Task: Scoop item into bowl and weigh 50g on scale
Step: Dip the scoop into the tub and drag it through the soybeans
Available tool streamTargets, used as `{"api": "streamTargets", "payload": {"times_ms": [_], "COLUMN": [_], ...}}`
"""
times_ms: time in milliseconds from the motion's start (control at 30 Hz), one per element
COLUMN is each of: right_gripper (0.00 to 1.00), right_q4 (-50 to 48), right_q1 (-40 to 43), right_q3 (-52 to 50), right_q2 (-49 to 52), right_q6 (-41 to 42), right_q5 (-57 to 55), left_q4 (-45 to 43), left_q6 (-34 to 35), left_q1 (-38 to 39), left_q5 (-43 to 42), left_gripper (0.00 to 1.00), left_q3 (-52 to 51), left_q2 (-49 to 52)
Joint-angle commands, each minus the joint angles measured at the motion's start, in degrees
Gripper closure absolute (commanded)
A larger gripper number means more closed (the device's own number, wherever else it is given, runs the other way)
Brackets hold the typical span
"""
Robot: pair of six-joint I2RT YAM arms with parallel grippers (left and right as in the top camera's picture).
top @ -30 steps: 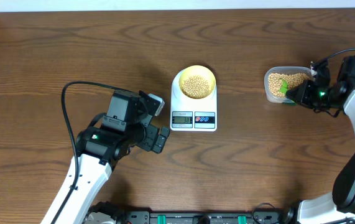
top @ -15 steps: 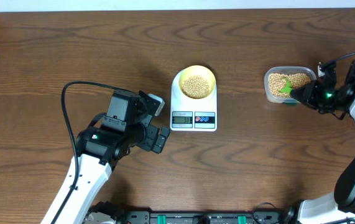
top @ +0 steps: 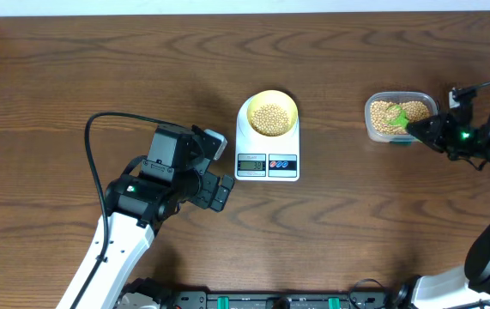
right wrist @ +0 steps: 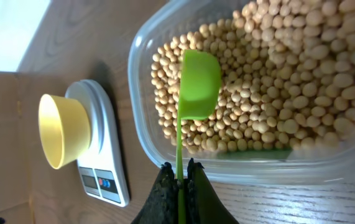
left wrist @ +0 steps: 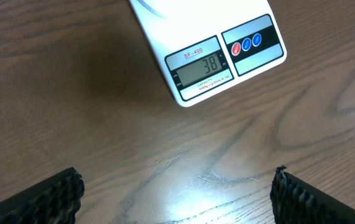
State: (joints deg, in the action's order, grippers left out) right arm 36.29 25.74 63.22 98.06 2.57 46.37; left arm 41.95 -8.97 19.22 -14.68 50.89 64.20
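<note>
While atop one scale (top: 267, 165), one bowl (top: 290, 101), many beans (top: 269, 118).

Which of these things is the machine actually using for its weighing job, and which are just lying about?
In use: beans, yellow bowl, white scale, clear tub, green scoop, right pincer gripping it.
Lying about: only the open left pincer and a black cable.

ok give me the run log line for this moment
right gripper: shut on green scoop, head over beans in clear tub | left gripper: open, empty, near scale | bowl: on scale, beans inside | display: 38
</note>
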Motion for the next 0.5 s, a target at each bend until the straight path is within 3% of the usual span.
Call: {"api": "streamTargets", "payload": {"times_ms": [0,467], "right_gripper": [0.99,0.99], "right_q4": [-0.28,1.09], "right_q1": [1.4,5.03], "right_q3": [-0.39,-0.46], "right_q2": [0.59,0.59], "right_q6": [0.31,-0.11], "right_q5": [5.16,13.0], "left_q4": [-0.07,-0.07], "left_q6": [0.22,0.24], "left_q1": [-0.24,-0.24], "left_q5": [0.37,0.37], "left_gripper": [0.02,0.02], "left_q3": [-0.04,-0.04], "left_q2": [0.11,0.11]}}
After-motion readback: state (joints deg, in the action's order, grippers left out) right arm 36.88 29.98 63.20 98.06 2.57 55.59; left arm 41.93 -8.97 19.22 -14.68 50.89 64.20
